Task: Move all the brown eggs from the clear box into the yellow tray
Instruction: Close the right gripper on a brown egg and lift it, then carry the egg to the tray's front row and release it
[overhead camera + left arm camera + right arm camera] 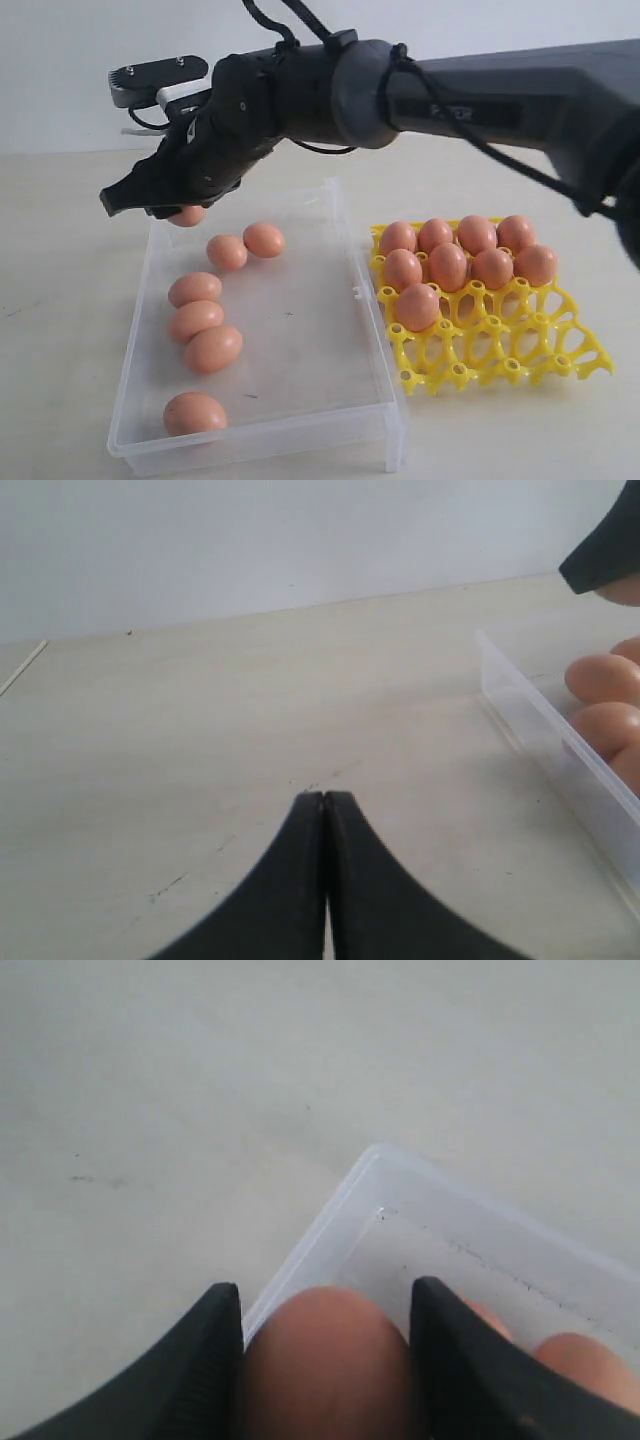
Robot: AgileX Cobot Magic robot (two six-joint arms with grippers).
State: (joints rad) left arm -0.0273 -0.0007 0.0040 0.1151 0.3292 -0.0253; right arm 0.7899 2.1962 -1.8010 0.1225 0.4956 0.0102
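Note:
My right gripper [165, 207] reaches across to the far left corner of the clear box [300, 420]. In the right wrist view the right gripper [325, 1298] is shut on a brown egg [325, 1365], with a black finger pressed against each side of it. From outside, that egg [188, 215] peeks out under the fingers at the box's corner. Several more brown eggs [196, 320] lie along the box's left side. The yellow tray [500, 365] stands right of the box, with several eggs [448, 266] in its far cups. My left gripper [326, 798] is shut and empty, well above the bare table.
The right arm's dark body [470, 95] stretches over the box and the tray's far side. In the left wrist view the box wall [540, 730] stands off to one side. The tray's near cups [470, 340] hold nothing.

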